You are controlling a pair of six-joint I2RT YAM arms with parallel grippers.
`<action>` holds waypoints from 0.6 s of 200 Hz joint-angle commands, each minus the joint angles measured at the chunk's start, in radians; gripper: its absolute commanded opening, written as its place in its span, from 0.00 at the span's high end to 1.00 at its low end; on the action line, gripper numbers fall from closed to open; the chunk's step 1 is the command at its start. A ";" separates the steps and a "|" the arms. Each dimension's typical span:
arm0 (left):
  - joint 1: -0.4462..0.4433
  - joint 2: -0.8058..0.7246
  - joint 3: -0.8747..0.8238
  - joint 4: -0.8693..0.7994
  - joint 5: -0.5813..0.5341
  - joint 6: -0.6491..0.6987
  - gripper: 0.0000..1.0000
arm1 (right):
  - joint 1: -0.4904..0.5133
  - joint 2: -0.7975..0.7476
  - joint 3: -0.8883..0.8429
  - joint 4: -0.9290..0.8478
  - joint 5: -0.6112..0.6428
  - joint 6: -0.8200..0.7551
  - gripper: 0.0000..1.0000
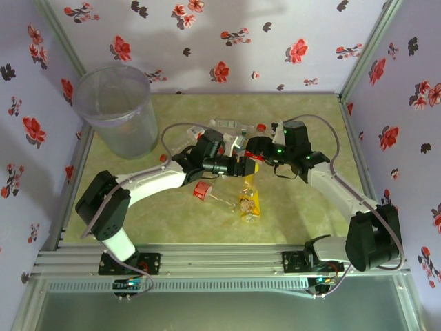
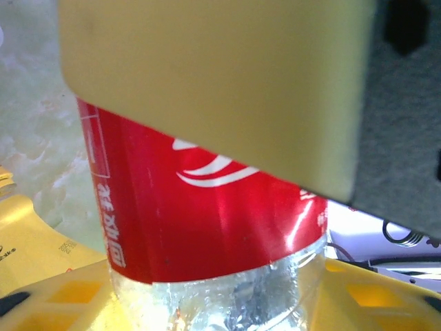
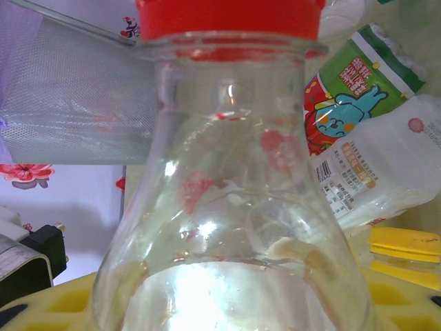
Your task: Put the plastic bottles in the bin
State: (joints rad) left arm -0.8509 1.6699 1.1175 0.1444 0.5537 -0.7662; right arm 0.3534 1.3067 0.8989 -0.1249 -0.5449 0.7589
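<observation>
The left gripper (image 2: pixel 217 303) is clenched on a clear plastic bottle with a red printed label (image 2: pixel 207 207). Its yellow fingers (image 2: pixel 69 296) press the bare clear wall just below the label, and a blurred tan surface crosses the bottle on the side away from the camera. The right gripper (image 3: pixel 227 303) is grasping a clear plastic bottle with a red screw cap (image 3: pixel 227 172), taken low on the body with the shoulder and cap standing beyond the fingertips. From above, the left gripper (image 1: pixel 240 165) and right gripper (image 1: pixel 255 149) meet tip to tip, so both may be on one bottle; I cannot tell. The round translucent grey plastic bin (image 1: pixel 124 131) stands well apart, beyond the left gripper and out to its left. A yellow printed item lies just on the base side of both grippers. These bottles look empty, so probably very light. Their thin walls would likely buckle under a hard pinch, and the glossy plastic looks slippery. The straight labelled band seems the safest place to hold, since the tapered shoulder could squirt out of the grip.
</observation>
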 commanded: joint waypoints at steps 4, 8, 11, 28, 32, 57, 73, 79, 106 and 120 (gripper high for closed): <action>-0.001 0.023 0.033 0.038 0.016 -0.004 0.49 | 0.007 -0.001 0.013 -0.004 -0.003 -0.026 0.37; -0.001 0.024 0.033 0.038 0.016 -0.005 0.50 | 0.008 -0.002 0.018 -0.011 -0.003 -0.031 0.34; 0.001 0.024 0.033 0.038 0.016 -0.005 0.50 | 0.007 -0.003 0.021 -0.018 0.000 -0.035 0.31; 0.012 0.021 0.031 0.037 0.015 -0.005 0.51 | 0.006 -0.012 0.046 -0.072 0.022 -0.072 0.15; 0.014 0.020 0.030 0.037 0.015 -0.005 0.51 | 0.004 -0.017 0.056 -0.093 0.031 -0.084 0.11; 0.041 0.001 0.031 0.012 0.016 0.009 0.52 | -0.017 -0.054 0.092 -0.198 0.081 -0.138 0.01; 0.064 -0.018 0.042 -0.027 0.010 0.031 0.53 | -0.054 -0.103 0.099 -0.250 0.106 -0.154 0.01; 0.073 -0.027 0.053 -0.059 -0.002 0.048 0.54 | -0.079 -0.125 0.095 -0.263 0.108 -0.157 0.01; 0.104 -0.070 0.154 -0.275 -0.115 0.184 0.59 | -0.179 -0.239 0.078 -0.335 0.141 -0.187 0.01; 0.137 -0.088 0.208 -0.339 -0.128 0.237 0.63 | -0.209 -0.287 0.072 -0.401 0.188 -0.222 0.01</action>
State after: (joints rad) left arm -0.7547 1.6657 1.2156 -0.0425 0.4915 -0.6704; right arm 0.1867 1.0966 0.9573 -0.3958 -0.4385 0.6144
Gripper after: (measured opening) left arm 0.478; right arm 0.993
